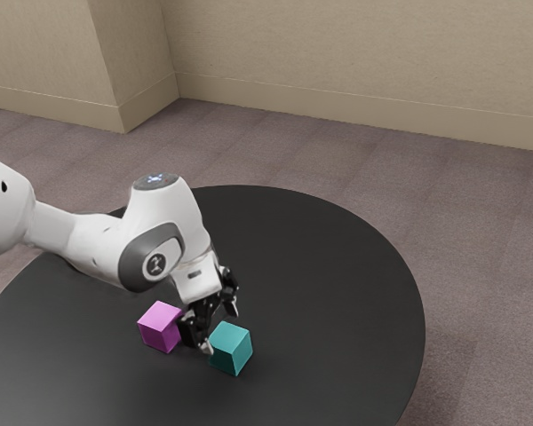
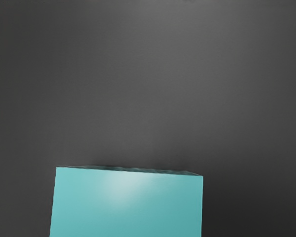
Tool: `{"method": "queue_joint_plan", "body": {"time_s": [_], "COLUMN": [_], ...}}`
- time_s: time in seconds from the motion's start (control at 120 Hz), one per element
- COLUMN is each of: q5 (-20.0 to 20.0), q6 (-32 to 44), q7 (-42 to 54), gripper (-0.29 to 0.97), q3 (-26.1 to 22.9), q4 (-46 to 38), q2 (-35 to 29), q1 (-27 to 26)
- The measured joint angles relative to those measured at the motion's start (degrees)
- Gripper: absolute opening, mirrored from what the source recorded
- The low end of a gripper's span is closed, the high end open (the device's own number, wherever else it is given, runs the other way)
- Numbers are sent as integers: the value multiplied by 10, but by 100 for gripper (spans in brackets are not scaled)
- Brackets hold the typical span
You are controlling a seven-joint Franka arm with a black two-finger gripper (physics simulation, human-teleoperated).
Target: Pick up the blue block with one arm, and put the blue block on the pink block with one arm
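Observation:
The blue block (image 1: 230, 348) is a teal cube resting on the round black table (image 1: 338, 266), near its middle. The pink block (image 1: 160, 326) sits just to the exterior view's left of it, a small gap apart. My gripper (image 1: 213, 321) is lowered between and just behind the two blocks. Its fingers are open. One finger (image 1: 194, 337) stands in the gap by the pink block, the other (image 1: 232, 306) behind the blue block. In the wrist view the blue block (image 2: 127, 202) lies close under my hand on the dark tabletop.
The black table (image 2: 148, 74) is bare beyond the blue block. Carpeted floor (image 1: 444, 177) surrounds the table, with beige walls at the back. My white arm (image 1: 98, 244) stretches over the table from the exterior view's left.

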Motion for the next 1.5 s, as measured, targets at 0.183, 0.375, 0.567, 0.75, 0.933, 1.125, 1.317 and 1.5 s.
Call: {"method": "queue_joint_plan", "body": {"time_s": [0.183,0.375,0.567,0.75,0.933,1.125,1.317,1.5], "q5": [17,46,57,60,82,98,101,102], "q6": [-17,-36,-44,-42,-32,-27,-26,-25], "q7": [-10,-19,-25,-30,-36,-45,-51,-56], "gripper": [69,68,68,68,68,64,59,44], "q3": [3,8,8,9,13,14,14,15], "q4": [12,12,13,13,18,25,28,28], "q2": [36,46,50,65,84,91,100,95], "q1": [0,2,2,3,3,2,1,2]}}
